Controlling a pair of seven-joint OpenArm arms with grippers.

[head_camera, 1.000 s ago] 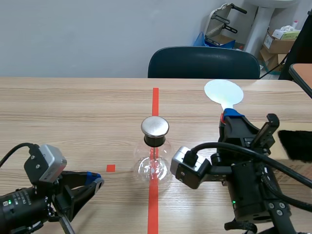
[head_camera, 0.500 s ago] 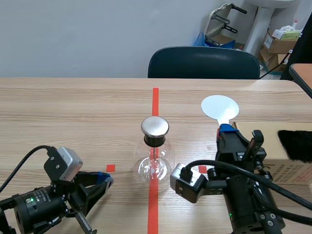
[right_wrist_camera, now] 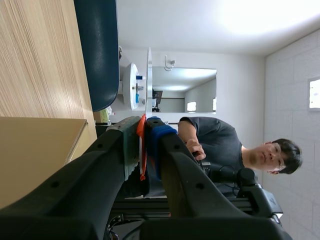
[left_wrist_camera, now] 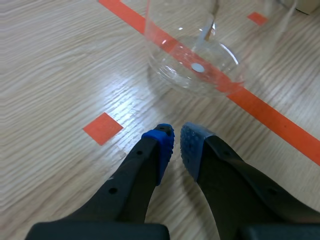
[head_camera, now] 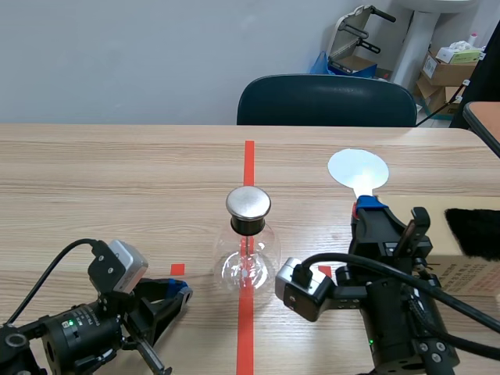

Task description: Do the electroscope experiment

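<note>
Glass flask (head_camera: 248, 266), metal cap (head_camera: 248, 202), matt paddle (head_camera: 358, 168)

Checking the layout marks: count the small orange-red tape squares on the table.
2. One square lies left of the glass flask, beside the left gripper; the other lies right of the flask, partly hidden behind the right arm. Others may be hidden under the arms.

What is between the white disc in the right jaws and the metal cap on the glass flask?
Nothing visible. The disc, clamped in the right jaws, sits to the right of the metal cap and farther out, with only bare table showing in the gap between them.
</note>
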